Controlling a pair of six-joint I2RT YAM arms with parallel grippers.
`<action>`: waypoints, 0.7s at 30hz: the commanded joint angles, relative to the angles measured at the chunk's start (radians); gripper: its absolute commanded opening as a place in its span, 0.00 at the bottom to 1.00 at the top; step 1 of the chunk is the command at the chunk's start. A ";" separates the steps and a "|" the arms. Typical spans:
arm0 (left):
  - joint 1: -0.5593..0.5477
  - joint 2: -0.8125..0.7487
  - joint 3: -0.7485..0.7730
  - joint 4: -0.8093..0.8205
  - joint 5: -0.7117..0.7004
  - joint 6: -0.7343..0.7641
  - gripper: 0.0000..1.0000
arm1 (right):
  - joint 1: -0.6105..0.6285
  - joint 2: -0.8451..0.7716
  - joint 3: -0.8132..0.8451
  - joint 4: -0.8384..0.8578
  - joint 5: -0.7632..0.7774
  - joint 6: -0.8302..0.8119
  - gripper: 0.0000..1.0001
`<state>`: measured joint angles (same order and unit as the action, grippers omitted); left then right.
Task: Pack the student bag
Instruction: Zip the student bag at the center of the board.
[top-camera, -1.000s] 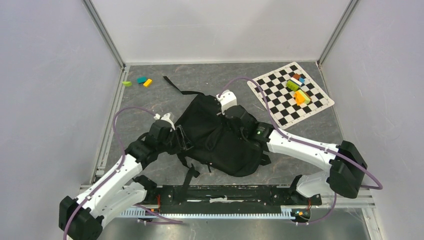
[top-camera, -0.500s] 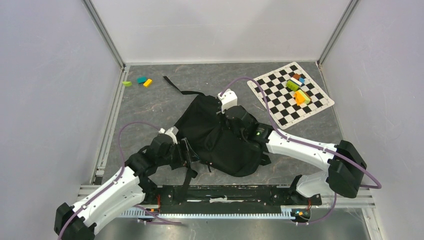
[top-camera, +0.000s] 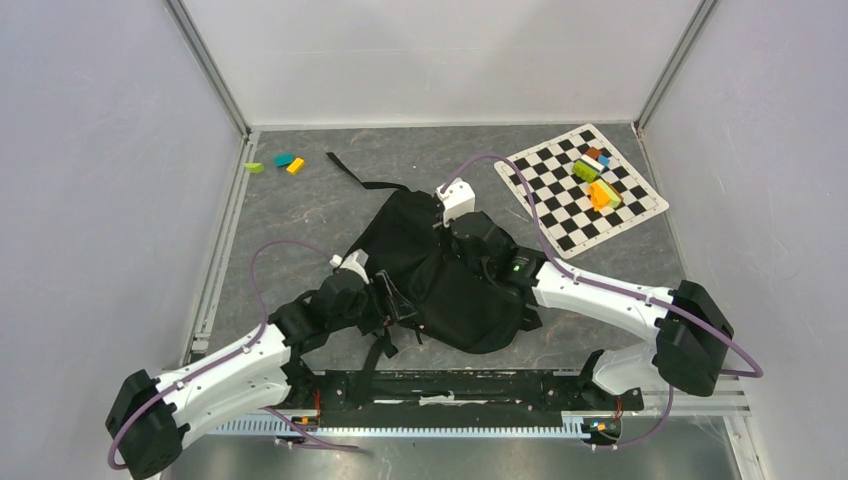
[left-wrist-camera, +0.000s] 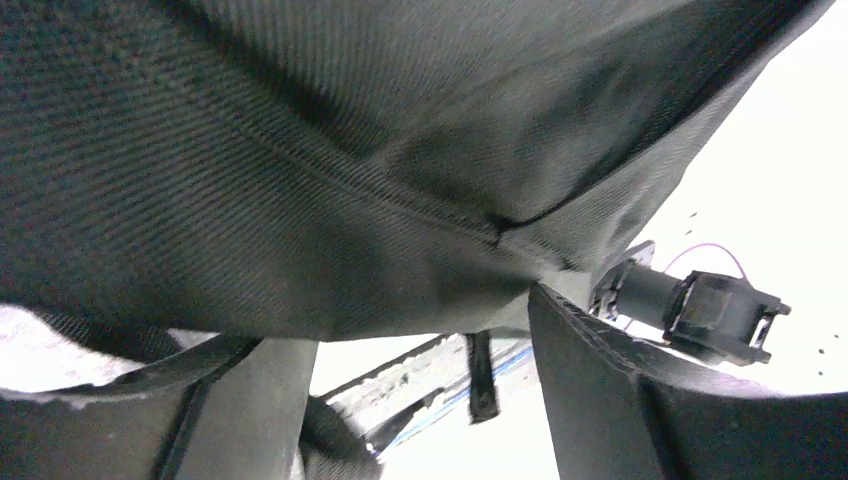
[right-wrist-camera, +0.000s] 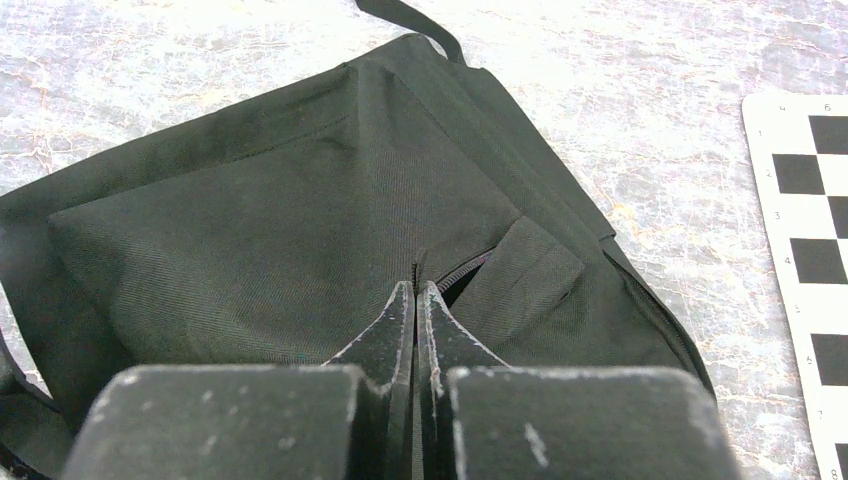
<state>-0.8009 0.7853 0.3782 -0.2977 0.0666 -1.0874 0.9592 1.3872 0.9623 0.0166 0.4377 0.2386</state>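
Crumpled black student bag, lying flat

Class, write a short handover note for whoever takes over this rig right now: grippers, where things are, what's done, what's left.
Left gripper: open, against the near-left side of the student bag.
Right gripper: shut, tips at the slightly open zipper; grip unclear.
Bag lies flat in the middle. Coloured blocks sit on the checkered mat, three more pieces far left.
Done: nothing visibly packed.
Left: open bag wider, load items.
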 joint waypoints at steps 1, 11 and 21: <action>-0.012 0.014 -0.012 0.142 -0.106 -0.086 0.76 | -0.005 -0.041 -0.025 0.097 0.018 0.013 0.00; -0.014 0.024 0.003 0.070 -0.113 -0.016 0.03 | -0.012 -0.020 0.014 0.043 0.077 -0.048 0.00; -0.012 -0.082 -0.008 -0.155 -0.109 0.071 0.02 | -0.175 0.157 0.203 -0.051 0.050 -0.118 0.00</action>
<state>-0.8089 0.7219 0.3721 -0.2844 -0.0216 -1.1126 0.8673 1.5093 1.0573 -0.0662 0.4305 0.1822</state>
